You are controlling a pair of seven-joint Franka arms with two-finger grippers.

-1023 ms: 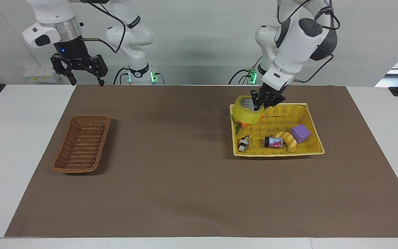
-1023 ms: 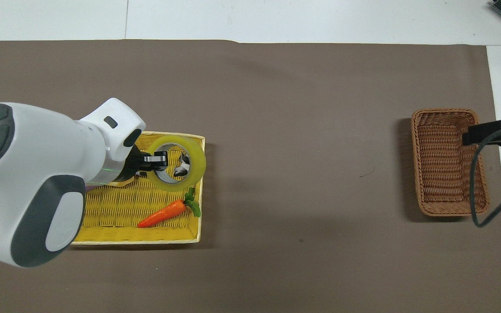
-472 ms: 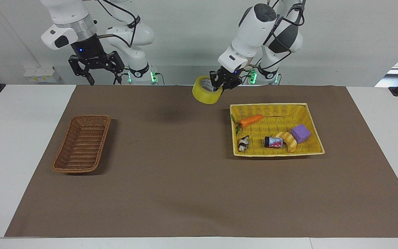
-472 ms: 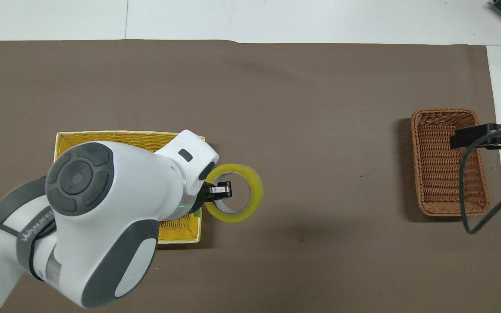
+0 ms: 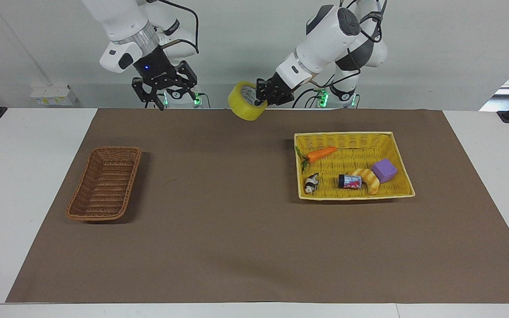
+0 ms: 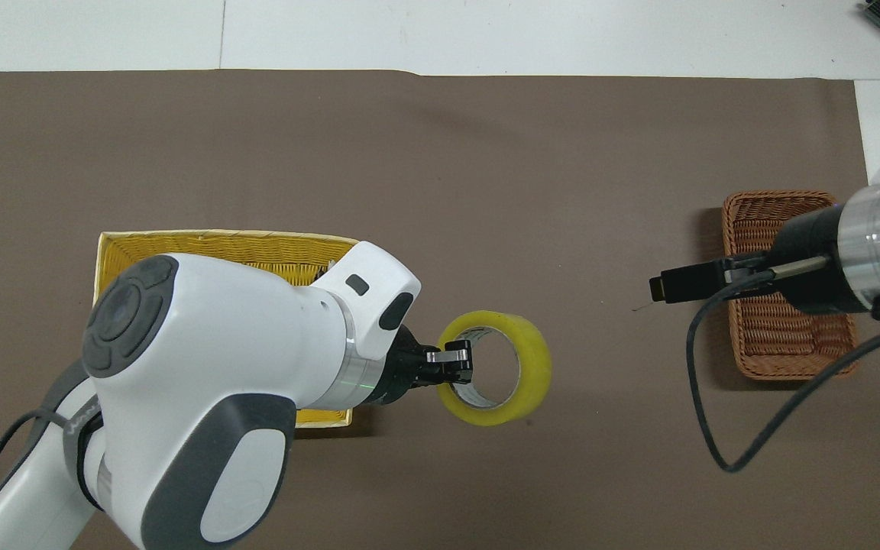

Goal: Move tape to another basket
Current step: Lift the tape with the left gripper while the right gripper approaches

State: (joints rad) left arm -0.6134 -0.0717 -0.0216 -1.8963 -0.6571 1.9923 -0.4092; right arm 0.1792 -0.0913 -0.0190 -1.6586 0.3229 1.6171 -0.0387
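Note:
The tape (image 5: 246, 102), a wide yellowish roll, hangs in the air over the brown mat between the two baskets. My left gripper (image 5: 261, 99) is shut on its wall, with one finger inside the ring. The overhead view shows the tape (image 6: 495, 368) and left gripper (image 6: 455, 362) just off the yellow basket's (image 6: 218, 246) corner. The dark-brown wicker basket (image 5: 106, 183) lies empty toward the right arm's end of the table. My right gripper (image 5: 166, 98) hangs open and empty, raised over the mat near the dark-brown basket. In the overhead view the right wrist covers part of the basket (image 6: 784, 344).
The yellow basket (image 5: 356, 141) holds a toy carrot (image 5: 320, 153), a purple block (image 5: 384, 170), a croissant (image 5: 369, 179), a small can (image 5: 350, 181) and a black-and-white animal figure (image 5: 311, 183). A brown mat (image 5: 219, 212) covers the white table.
The left gripper lifted the tape out of the yellow basket and carried it toward the right arm's end. The right arm swung in toward the middle, gripper still open.

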